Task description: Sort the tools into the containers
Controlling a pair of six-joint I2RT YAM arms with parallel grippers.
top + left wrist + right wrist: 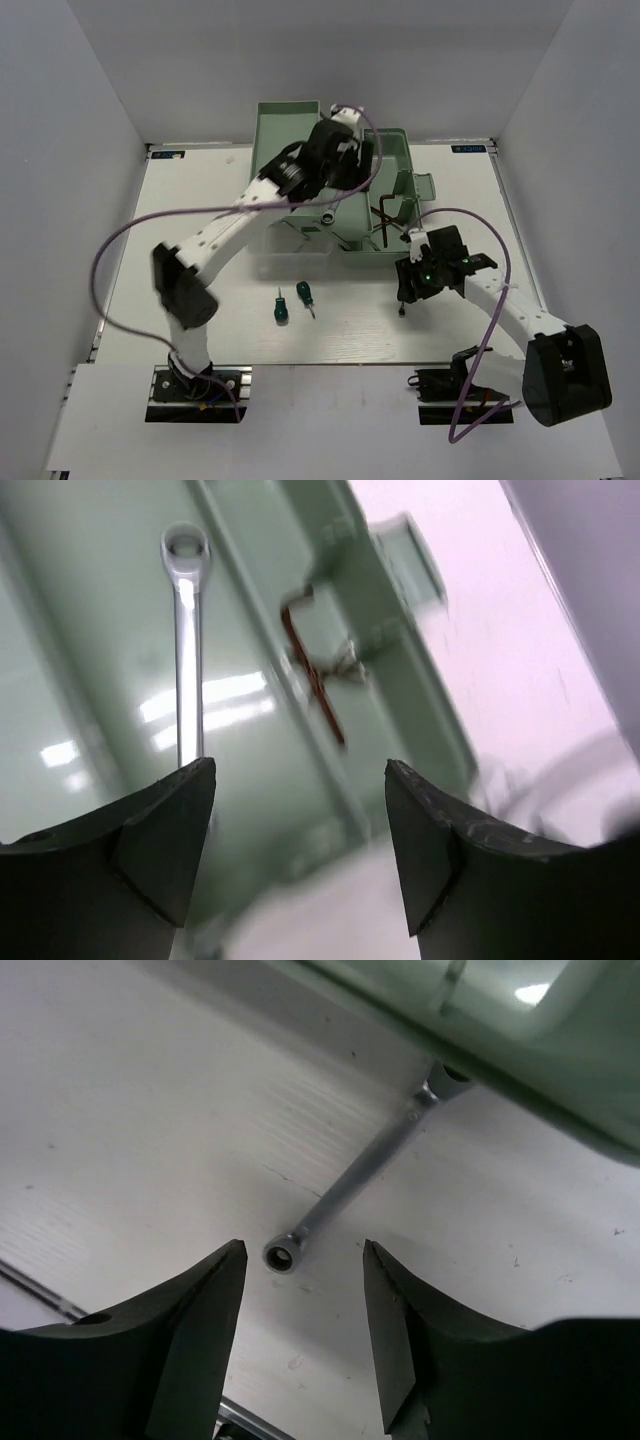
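In the overhead view the left arm [215, 235] rises from its base at lower left and runs up and to the right, elbow bent. Its wrist sits over the pale mint-green plastic toolbox [285, 125] at upper centre. The left gripper [298, 770] points down into a tray, fingers apart with nothing between them. A slim silver wrench [184, 650] lies flat on the tray floor beyond the left finger, its ring end toward the top of the wrist view. A dark reddish L-shaped hex key [318, 685] sits in the neighbouring compartment to the right, across a dividing wall.

The right arm [500, 300] folds from lower right back toward the centre, its wrist low by the toolbox's near right corner. The right gripper [304, 1250] hangs over the white table [130, 1110], fingers apart and gripping nothing. A second silver wrench [350, 1185] lies on the table, ring end between the fingertips and the other end at the toolbox edge, upper right.

Two stubby green-handled screwdrivers [281, 308] lie on the table below the toolbox, left of centre.
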